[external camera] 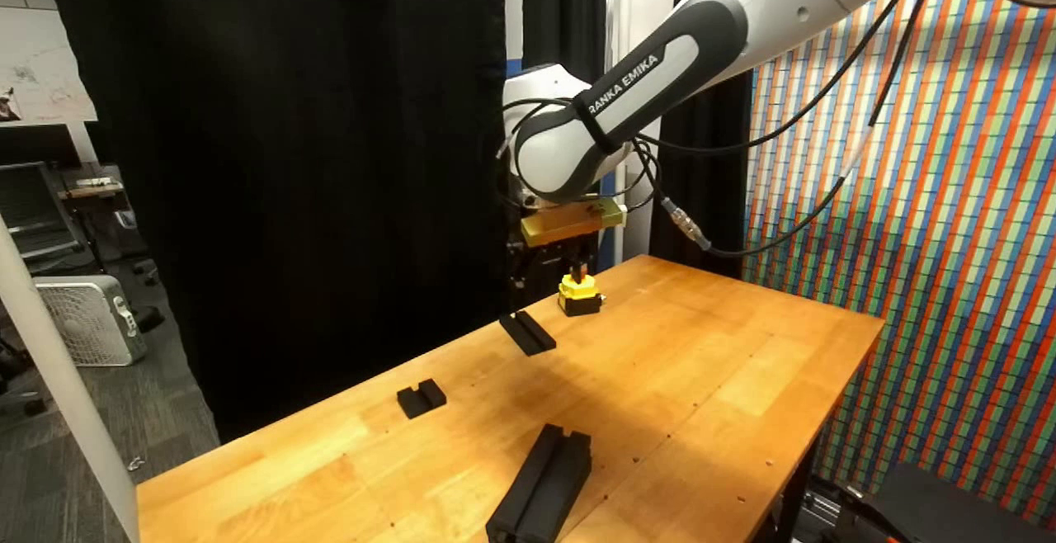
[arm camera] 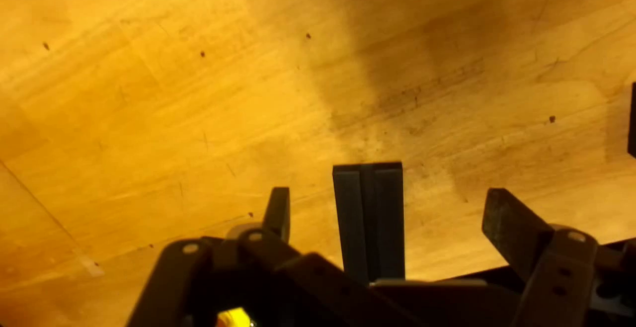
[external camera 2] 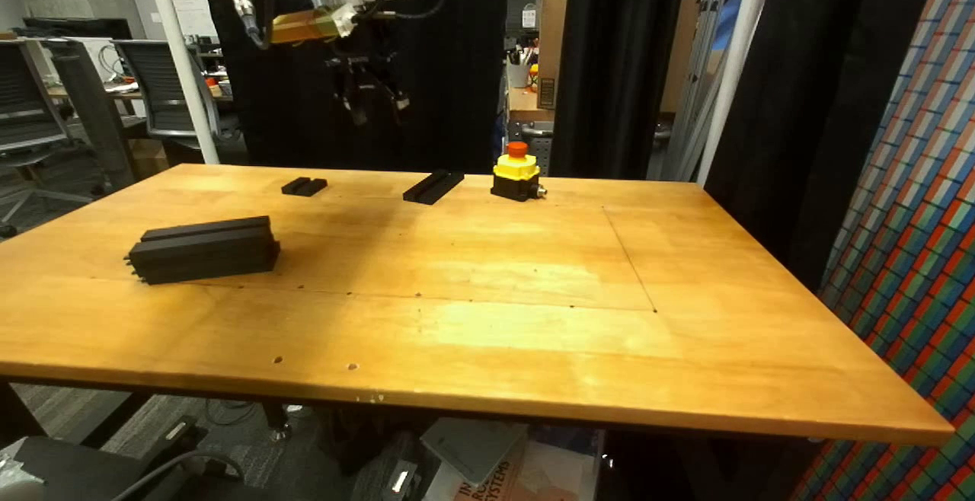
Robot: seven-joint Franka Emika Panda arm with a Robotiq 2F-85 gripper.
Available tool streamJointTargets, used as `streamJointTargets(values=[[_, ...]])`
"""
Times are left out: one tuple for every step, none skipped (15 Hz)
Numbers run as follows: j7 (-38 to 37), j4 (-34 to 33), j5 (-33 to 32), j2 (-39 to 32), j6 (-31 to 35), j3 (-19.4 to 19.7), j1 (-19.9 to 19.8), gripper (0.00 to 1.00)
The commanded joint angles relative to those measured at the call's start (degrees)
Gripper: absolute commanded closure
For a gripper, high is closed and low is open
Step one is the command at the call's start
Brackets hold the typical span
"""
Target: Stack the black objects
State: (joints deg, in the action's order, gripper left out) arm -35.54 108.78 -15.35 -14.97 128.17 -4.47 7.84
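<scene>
Wrist view: nearest is the tool point(arm camera: 389, 211), its fingers point(arm camera: 278, 212) spread wide. Below, btwn them as this cam sees it & apart from both, lies a flat blk slab point(arm camera: 371, 220) w/ a groove down its length; one end's hidden behind the tool. It rests on the wooden tabletop point(arm camera: 198, 118).

In both exterior views the long blk bar point(external camera 2: 204, 254), grooved too, lies nearest, well apart from the other pcs. Farther back, close to the edge by the blk curtain point(external camera: 322, 180), sits a small blk block point(external camera: 421, 399), also grooved. Slab's along the same edge, btwn the block & a yellow-and-red e-stop point(external camera 2: 516, 170); it's near the e-stop, not touching. All 3 blk pcs are separate, each directly on the tabletop.

In an exterior view the tool point(external camera 2: 378, 103) hangs raised, well above the tabletop, at the end of the Franka arm point(external camera: 668, 81); a gold-toned box point(external camera: 571, 224) is mounted at the wrist.

Off to the side, a multicolor patterned panel point(external camera: 916, 238) shows in both exterior views. Farthest: white box fan point(external camera: 87, 324), office chairs point(external camera 2: 156, 86) & a cardboard box point(external camera 2: 554, 52), partly hidden.
</scene>
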Motion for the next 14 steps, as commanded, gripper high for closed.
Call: streamJointTargets(values=[[7.4,-10.9,2.2,-9.3,2.6,1.6,-0.3,0.00],[8.8,-13.3,2.9,-11.5,2.8,2.1,-0.3,0.00],[10.3,-15.9,3.5,-14.0,2.5,2.6,-0.3,0.00],[11.5,-18.3,3.9,-16.2,2.2,3.0,-0.3,0.00],[12.9,-20.7,4.8,-18.5,1.5,3.3,-0.4,0.00],[13.7,-22.8,5.3,-20.6,1.2,3.7,-0.4,0.00],[14.6,-24.8,5.8,-22.6,0.8,4.1,-0.4,0.00],[15.6,-26.4,6.5,-24.3,0.5,4.3,-0.7,0.00],[16.5,-28.0,7.3,-26.0,0.3,4.5,-1.0,0.00],[17.4,-29.2,8.2,-27.4,0.3,4.5,-1.4,0.00],[18.1,-30.3,8.9,-28.7,0.2,4.6,-1.7,0.00],[18.5,-31.5,9.4,-29.9,0.1,4.7,-1.9,0.00],[19.2,-32.4,10.0,-30.9,-0.2,4.6,-2.2,0.00],[19.6,-33.5,10.4,-31.9,-0.5,4.7,-2.4,0.00]])
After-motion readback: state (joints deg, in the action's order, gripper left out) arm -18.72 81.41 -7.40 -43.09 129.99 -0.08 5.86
